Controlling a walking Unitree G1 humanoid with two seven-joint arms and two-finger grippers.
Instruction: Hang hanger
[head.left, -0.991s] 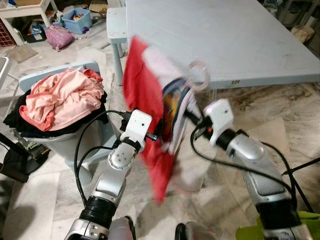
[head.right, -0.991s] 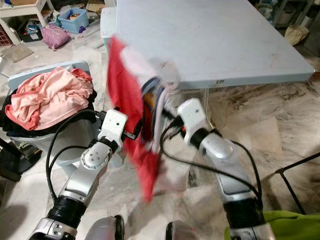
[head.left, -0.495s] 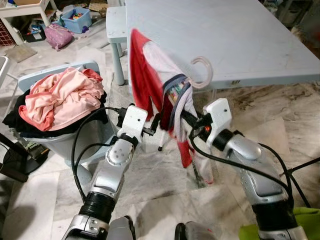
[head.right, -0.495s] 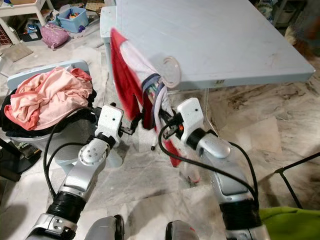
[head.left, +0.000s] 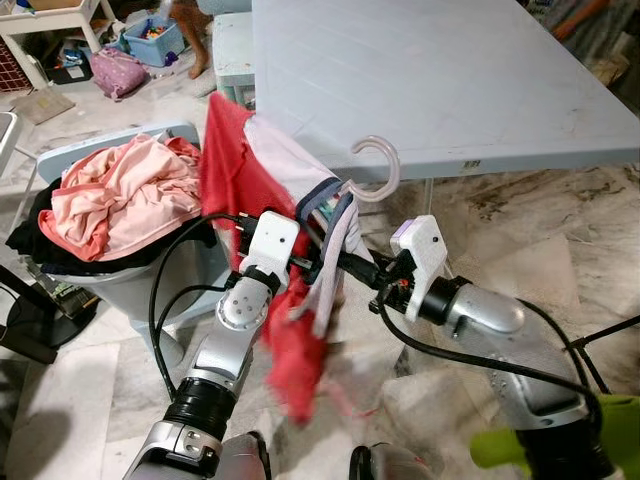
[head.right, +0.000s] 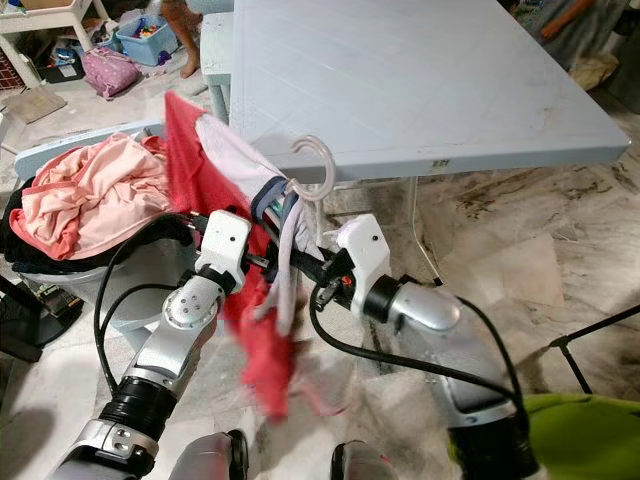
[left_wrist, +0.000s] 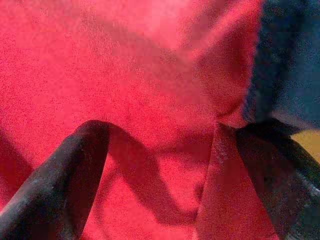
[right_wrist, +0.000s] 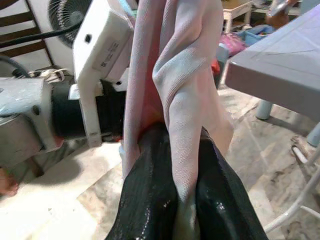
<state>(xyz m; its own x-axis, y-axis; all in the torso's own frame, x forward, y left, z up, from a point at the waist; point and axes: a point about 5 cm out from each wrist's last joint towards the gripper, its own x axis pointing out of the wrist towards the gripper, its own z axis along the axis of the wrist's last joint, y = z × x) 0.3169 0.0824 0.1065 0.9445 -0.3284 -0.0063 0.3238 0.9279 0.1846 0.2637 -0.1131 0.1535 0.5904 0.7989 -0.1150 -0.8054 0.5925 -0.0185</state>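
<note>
Your garment (head.left: 250, 190): red and white, navy-trimmed collar. Hanger (head.left: 375, 170) hook translucent pink. Tabletop (head.left: 430, 70) pale grey-blue. At 9 o'clock, basket (head.left: 130, 285) grey, laundry (head.left: 120, 200) salmon-pink over black. Floor (head.left: 520, 250) marbled beige. Pincer fingers (right_wrist: 150, 200) glossy black.

Between our left gripper (head.left: 318, 262) and right gripper (head.left: 368, 272) hangs the garment (head.left: 285, 300), its hanger (head.left: 372, 170) hook rising above them. The table (head.left: 440, 70) lies just beyond the hook. The laundry basket (head.left: 130, 275) sits left of our left gripper.

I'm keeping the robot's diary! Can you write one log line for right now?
left hand: in red cloth | right hand: shut on shirt | hanger hook: by table edge, not hung | basket: full
</note>
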